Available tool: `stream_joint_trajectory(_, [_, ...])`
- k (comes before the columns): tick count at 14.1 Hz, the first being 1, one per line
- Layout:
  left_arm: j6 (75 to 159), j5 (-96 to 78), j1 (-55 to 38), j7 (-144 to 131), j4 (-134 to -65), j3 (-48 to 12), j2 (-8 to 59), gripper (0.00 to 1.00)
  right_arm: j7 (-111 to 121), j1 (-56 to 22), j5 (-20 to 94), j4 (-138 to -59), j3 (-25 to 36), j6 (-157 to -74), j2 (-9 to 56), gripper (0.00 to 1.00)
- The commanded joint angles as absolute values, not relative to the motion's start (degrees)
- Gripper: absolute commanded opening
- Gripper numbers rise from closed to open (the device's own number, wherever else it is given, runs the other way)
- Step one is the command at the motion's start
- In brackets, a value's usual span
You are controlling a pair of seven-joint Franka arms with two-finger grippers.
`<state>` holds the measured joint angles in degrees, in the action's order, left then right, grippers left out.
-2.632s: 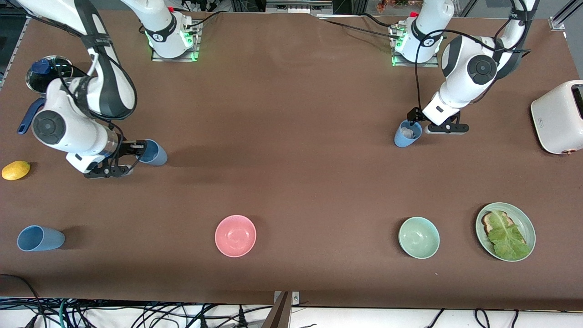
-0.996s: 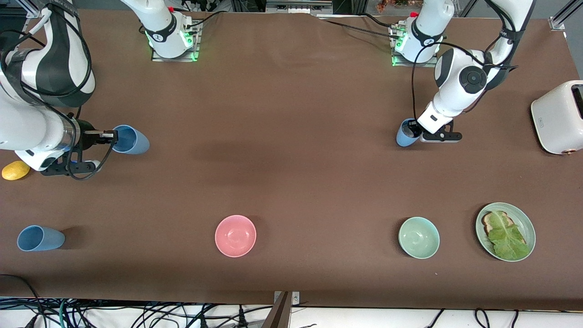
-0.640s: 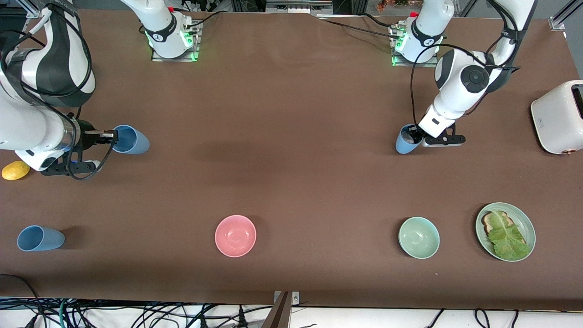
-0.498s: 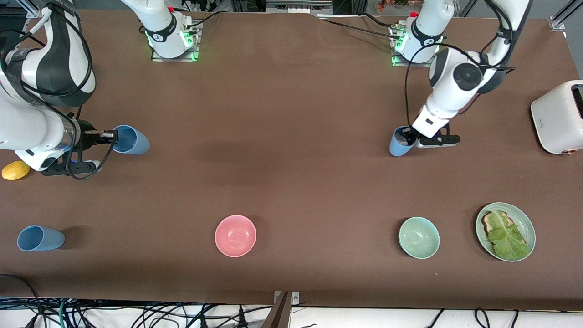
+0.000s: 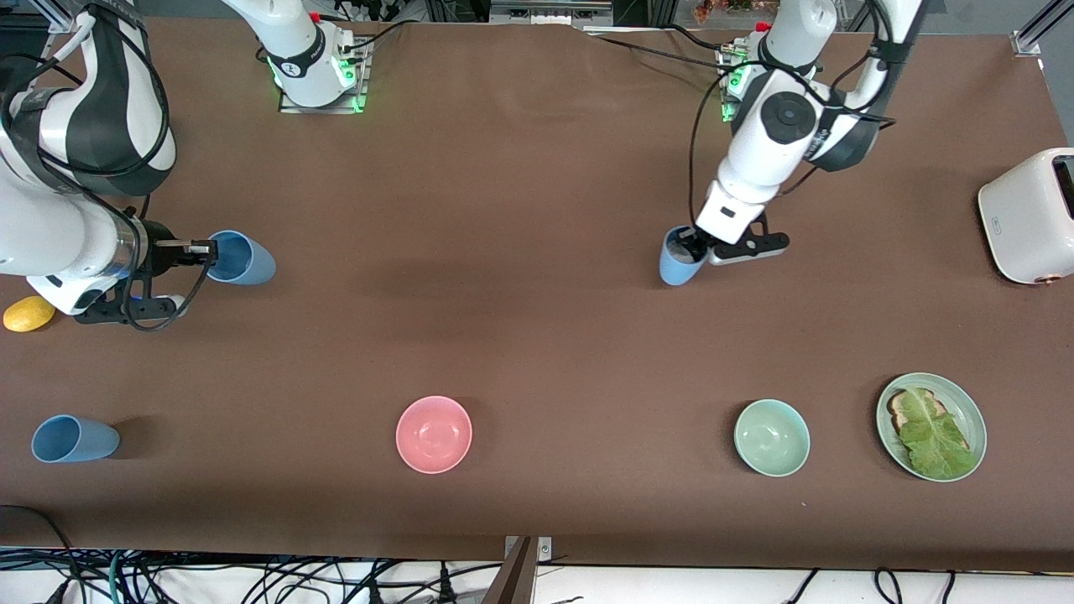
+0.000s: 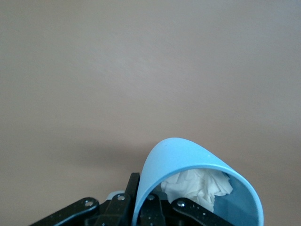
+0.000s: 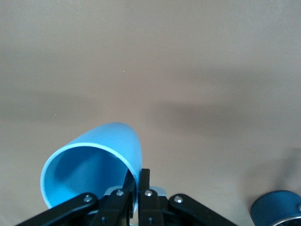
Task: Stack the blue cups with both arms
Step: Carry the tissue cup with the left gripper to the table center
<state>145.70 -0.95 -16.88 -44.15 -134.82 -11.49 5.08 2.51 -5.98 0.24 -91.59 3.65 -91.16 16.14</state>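
Note:
My left gripper [image 5: 691, 244] is shut on the rim of a light-blue cup [image 5: 678, 262] and holds it above the table's middle stretch, toward the left arm's side. In the left wrist view this cup [image 6: 188, 157] has crumpled white paper [image 6: 197, 183] inside, with the left gripper [image 6: 141, 200] pinching its wall. My right gripper [image 5: 210, 248] is shut on the rim of a second blue cup [image 5: 243, 258], tilted on its side over the right arm's end. The right wrist view shows that cup [image 7: 94, 155] empty, with the right gripper [image 7: 139, 186] on it. A third blue cup [image 5: 74, 439] lies on its side near the front camera.
A yellow lemon [image 5: 28, 313] sits by the right arm's wrist. A pink bowl [image 5: 434, 434], a green bowl [image 5: 771, 437] and a green plate [image 5: 965, 401] with toast and lettuce line the front. A white toaster [image 5: 1030, 215] stands at the left arm's end. A dark-blue pan [image 7: 275, 207] shows partly.
The left arm has carried its cup toward the right arm's end of the table. The right arm and its cup have stayed still over the last second.

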Motion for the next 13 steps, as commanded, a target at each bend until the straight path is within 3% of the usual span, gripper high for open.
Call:
stream_joint_trajectory(1, [144.58,-0.27,-23.0,-54.45,-127.99,-10.99,11.49,0.0,2.29,-5.8,0.97,-90.35,3.43,-89.74,16.17,0.0])
stream_joint_trajectory(7, [144.49,0.26,-32.51,-66.78,-116.91,-10.73,21.26,0.0,2.28,-5.89,1.05,-90.35,3.43,-89.74,16.17,0.0])
stream_joint_trajectory(13, [143.97,0.44,-36.38,-71.01,-110.93,-9.32,26.71,0.0,2.2,-5.89,1.05,-90.26,3.34,-89.74,16.17,0.0])
